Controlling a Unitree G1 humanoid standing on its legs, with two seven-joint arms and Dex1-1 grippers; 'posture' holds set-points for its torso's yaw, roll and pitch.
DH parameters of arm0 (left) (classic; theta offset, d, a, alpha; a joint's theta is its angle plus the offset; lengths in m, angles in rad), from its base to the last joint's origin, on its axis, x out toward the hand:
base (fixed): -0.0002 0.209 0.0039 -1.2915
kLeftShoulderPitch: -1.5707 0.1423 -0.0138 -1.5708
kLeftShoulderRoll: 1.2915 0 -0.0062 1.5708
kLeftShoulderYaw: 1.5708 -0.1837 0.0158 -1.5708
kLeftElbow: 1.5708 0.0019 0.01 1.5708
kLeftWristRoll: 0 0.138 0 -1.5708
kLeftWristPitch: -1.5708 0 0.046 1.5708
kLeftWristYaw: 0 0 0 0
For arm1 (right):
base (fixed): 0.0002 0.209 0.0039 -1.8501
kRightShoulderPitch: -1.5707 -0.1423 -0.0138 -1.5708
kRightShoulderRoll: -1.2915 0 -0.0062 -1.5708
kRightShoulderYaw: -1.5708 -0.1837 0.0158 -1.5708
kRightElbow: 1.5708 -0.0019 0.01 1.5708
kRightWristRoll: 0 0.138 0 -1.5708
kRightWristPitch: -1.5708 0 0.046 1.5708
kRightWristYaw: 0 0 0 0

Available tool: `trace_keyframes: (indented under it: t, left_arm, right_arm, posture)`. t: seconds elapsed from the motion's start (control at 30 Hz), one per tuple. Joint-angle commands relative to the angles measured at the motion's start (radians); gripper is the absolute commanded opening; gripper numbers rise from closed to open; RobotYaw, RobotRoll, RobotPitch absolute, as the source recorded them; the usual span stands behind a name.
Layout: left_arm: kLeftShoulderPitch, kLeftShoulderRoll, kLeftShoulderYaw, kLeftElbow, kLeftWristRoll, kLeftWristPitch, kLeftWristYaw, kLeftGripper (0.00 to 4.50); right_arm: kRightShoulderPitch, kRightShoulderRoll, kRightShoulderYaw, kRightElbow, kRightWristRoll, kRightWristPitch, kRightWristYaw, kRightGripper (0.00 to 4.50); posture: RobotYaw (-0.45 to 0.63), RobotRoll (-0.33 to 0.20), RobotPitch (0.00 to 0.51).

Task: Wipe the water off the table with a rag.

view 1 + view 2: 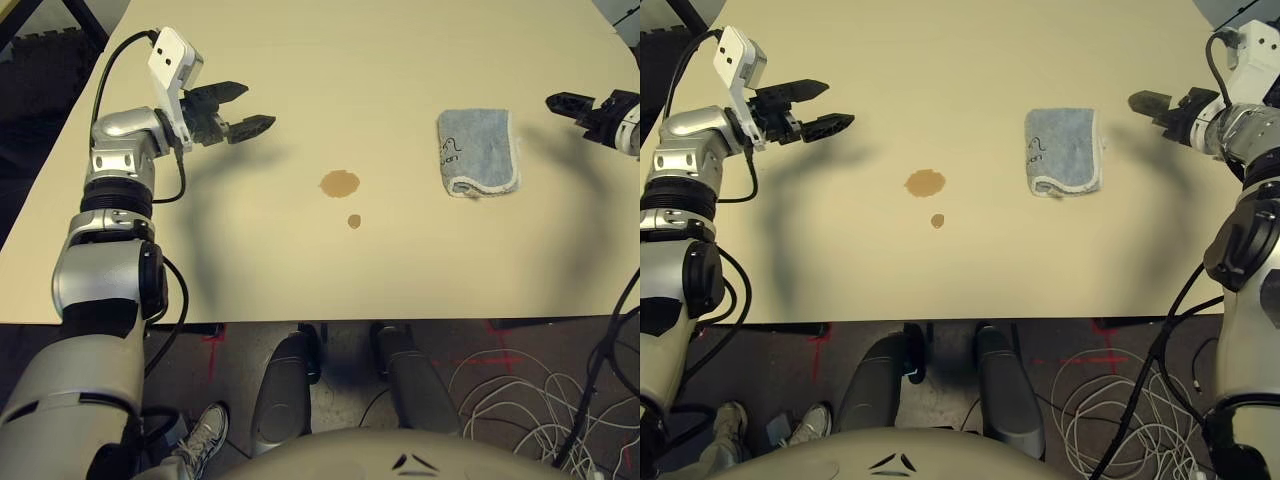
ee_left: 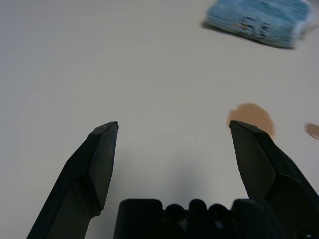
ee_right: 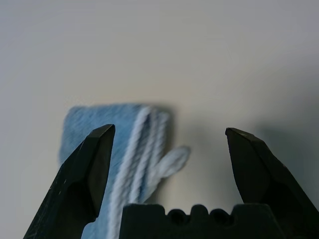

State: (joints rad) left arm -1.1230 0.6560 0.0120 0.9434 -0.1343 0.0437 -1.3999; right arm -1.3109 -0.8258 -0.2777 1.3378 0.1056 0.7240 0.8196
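The water (image 1: 339, 183), a roundish brown-tan blotch with a much smaller dot (image 1: 354, 221) just beside it on the robot's side, lies on the pale beige table (image 1: 400, 60) between the two grippers, nearer the left one. The folded blue-grey rag (image 1: 1064, 150), white-edged with a dark squiggle mark, lies flat on the table just beside the right gripper (image 1: 1155, 107) on its inner side, untouched. The right gripper hangs above the table, its fingers spread wide and empty. The left gripper (image 1: 243, 108) hovers well apart from the rag, fingers also wide apart, holding nothing, pointing toward the spots.
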Motion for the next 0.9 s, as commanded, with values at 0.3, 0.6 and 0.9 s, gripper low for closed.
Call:
trace_keyframes:
  t: [0.3, 0.6, 0.9]
  left_arm:
    - [0.094, 0.073, -0.039, -0.283, -0.035, 0.187, -0.138, 4.5]
    - [0.144, 0.076, -0.049, -0.375, -0.044, 0.244, -0.129, 4.5]
    - [0.171, 0.058, -0.055, -0.403, -0.05, 0.253, -0.115, 4.5]
  right_arm:
    - [0.028, 0.014, 0.199, 0.016, -0.152, 0.108, 0.299, 4.47]
    - [0.049, 0.038, 0.254, 0.019, -0.183, 0.158, 0.424, 4.47]
    - [0.03, 0.13, 0.196, 0.012, -0.122, 0.207, 0.41, 4.47]
  posture:
    - [-0.01, 0.0, 0.242]
    - [-0.01, 0.0, 0.269]
    - [0.0, 0.0, 0.281]
